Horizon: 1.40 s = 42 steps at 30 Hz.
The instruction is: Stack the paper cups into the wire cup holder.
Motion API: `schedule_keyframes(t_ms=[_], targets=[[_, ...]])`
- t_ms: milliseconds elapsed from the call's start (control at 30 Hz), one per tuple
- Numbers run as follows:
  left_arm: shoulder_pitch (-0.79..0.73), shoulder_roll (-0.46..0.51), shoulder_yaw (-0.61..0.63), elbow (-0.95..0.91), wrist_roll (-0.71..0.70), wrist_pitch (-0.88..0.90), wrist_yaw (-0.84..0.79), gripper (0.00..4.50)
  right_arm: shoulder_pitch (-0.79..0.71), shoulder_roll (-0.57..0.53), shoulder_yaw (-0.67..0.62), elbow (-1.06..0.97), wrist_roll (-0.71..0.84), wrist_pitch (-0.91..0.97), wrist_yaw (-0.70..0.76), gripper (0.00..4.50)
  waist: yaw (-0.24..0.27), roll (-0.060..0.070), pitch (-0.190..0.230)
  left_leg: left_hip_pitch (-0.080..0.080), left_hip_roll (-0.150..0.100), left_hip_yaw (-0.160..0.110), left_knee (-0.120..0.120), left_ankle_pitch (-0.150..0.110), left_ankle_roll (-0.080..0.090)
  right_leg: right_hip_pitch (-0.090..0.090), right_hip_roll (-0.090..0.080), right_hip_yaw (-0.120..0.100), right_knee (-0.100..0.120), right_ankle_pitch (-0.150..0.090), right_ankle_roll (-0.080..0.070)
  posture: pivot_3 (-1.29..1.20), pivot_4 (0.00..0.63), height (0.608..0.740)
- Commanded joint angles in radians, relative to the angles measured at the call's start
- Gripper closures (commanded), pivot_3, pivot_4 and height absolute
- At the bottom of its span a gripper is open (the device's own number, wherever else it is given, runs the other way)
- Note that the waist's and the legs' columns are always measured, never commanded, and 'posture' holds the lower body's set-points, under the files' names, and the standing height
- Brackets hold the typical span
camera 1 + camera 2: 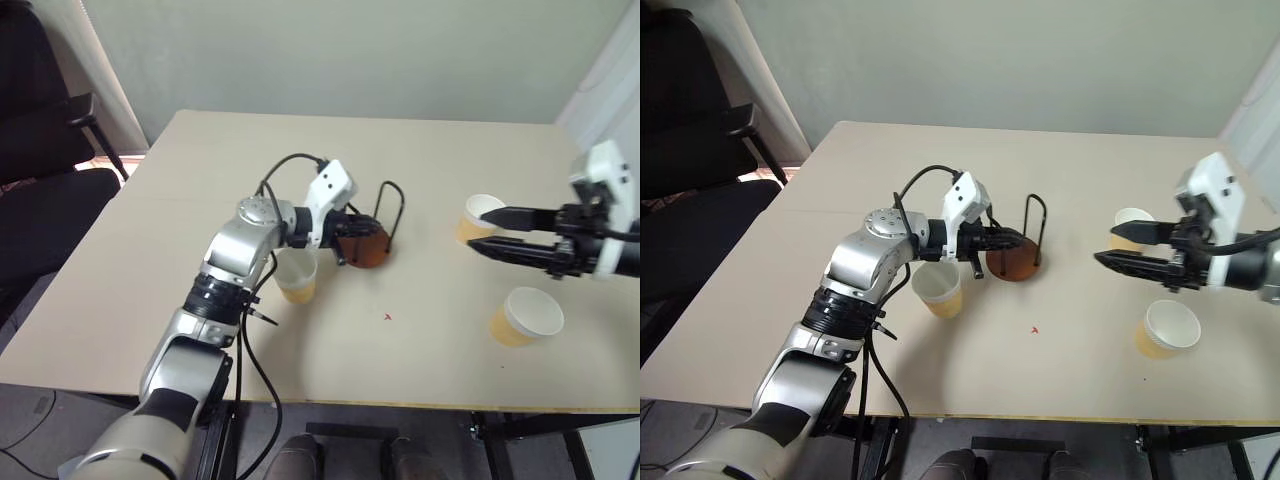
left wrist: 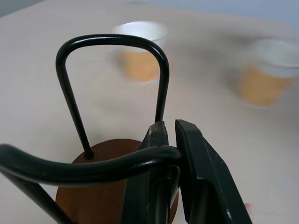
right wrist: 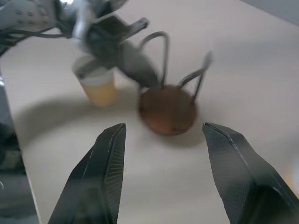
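Wire cup holder (image 1: 372, 240) mid-table, pinched by left tool (image 2: 172, 140); table (image 1: 150, 280) edges distant.

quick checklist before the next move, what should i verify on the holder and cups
1. Left gripper shut on a wire loop of the wire cup holder: ok.
2. Holder base flat on the table: not ok, it looks tilted.
3. Holder free of cups: ok, none inside.
4. Right gripper open with nothing between its jaws: ok.
5. Three paper cups upright on the table, one beside the left arm, two by the right gripper: ok.
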Motion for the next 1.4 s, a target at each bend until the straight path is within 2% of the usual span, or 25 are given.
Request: schedule_keyframes(t_ms=[33,133,267,433,567,667,933,1133,1233,1333,1367,1400], targets=[[0.018,-0.019,-0.041,-0.09,-0.044,0.019,-0.06,4.45,0.007,-0.062,-0.139,-0.017,0.07,0.059,0.034,1.81,0.0,0.0,0.0,0.0,0.0,0.0,0.0,0.0,0.0,0.0,0.0,0.0,0.0,0.0,0.0,0.0,0.15,0.74],[0.051,-0.038,-0.081,-0.112,-0.061,0.032,-0.088,4.45,0.041,-0.097,-0.226,-0.054,0.12,0.122,0.04,1.81,-0.001,0.0,0.0,0.001,0.0,0.0,0.0,0.0,0.0,0.0,0.0,0.0,0.001,0.0,0.0,0.0,0.15,0.74],[0.073,-0.05,-0.115,-0.084,-0.051,0.009,-0.108,4.45,0.067,-0.107,-0.262,-0.071,0.142,0.145,0.026,1.81,-0.002,0.0,0.0,0.002,0.0,0.001,0.0,0.0,0.0,0.0,0.0,0.001,0.001,0.0,0.001,0.0,0.15,0.74],[0.093,-0.044,-0.158,-0.047,-0.018,-0.034,-0.128,4.45,0.066,-0.101,-0.236,-0.081,0.149,0.121,0.002,1.81,-0.003,0.0,0.0,0.003,0.0,0.001,0.002,0.001,0.001,0.002,0.0,0.002,0.001,0.001,0.003,0.0,0.15,0.74],[0.112,-0.018,-0.202,-0.035,0.038,-0.104,-0.146,4.45,0.045,-0.097,-0.16,-0.075,0.135,0.067,0.001,1.81,-0.005,0.0,0.0,0.006,0.0,0.001,0.002,0.0,0.002,0.006,0.0,0.002,0.0,0.001,0.004,0.0,0.15,0.74],[0.118,0.001,-0.218,-0.064,0.059,-0.132,-0.158,3.6,0.007,-0.084,-0.061,-0.046,0.08,-0.009,-0.001,1.81,-0.008,0.001,0.0,0.008,0.0,0.001,0.002,-0.001,0.004,0.009,0.0,0.002,0.0,0.0,0.004,0.0,0.15,0.74],[0.125,0.041,-0.206,-0.161,0.062,-0.118,-0.16,0.82,-0.113,-0.045,0.205,0.067,-0.093,-0.178,0.053,1.81,-0.011,0.0,0.0,0.009,0.0,0.001,0.003,-0.002,0.005,0.009,0.0,0.002,0.0,0.0,0.005,0.0,0.15,0.74],[0.12,0.08,-0.192,-0.214,0.06,-0.105,-0.159,0.82,-0.267,0.026,0.401,0.231,-0.261,-0.269,0.113,1.81,-0.013,0.0,0.0,0.009,0.0,0.001,0.002,-0.002,0.006,0.009,-0.001,0.002,0.0,0.0,0.005,0.0,0.15,0.74],[0.101,0.1,-0.191,-0.22,0.065,-0.107,-0.169,0.77,-0.338,0.045,0.485,0.33,-0.36,-0.315,0.154,1.24,-0.013,0.0,0.0,0.009,0.0,0.001,0.002,-0.002,0.006,0.009,-0.001,0.002,0.0,0.0,0.004,0.0,0.15,0.74],[0.081,0.116,-0.175,-0.217,0.056,-0.106,-0.181,0.77,-0.405,0.073,0.558,0.416,-0.468,-0.377,0.183,0.21,-0.012,0.001,0.0,0.008,0.0,0.001,0.003,-0.003,0.007,0.008,-0.002,0.001,0.0,0.0,0.004,0.0,0.15,0.74],[0.073,0.125,-0.168,-0.211,0.056,-0.108,-0.183,0.77,-0.425,0.085,0.578,0.445,-0.502,-0.404,0.193,0.01,-0.013,0.001,0.0,0.008,0.0,0.001,0.003,-0.003,0.008,0.008,-0.002,0.001,0.0,0.0,0.004,0.0,0.15,0.74],[0.067,0.132,-0.163,-0.206,0.057,-0.113,-0.185,0.77,-0.441,0.096,0.595,0.47,-0.532,-0.425,0.202,0.01,-0.014,0.001,0.0,0.008,0.0,0.001,0.003,-0.003,0.008,0.008,-0.002,0.001,0.0,0.0,0.004,0.0,0.15,0.74]])
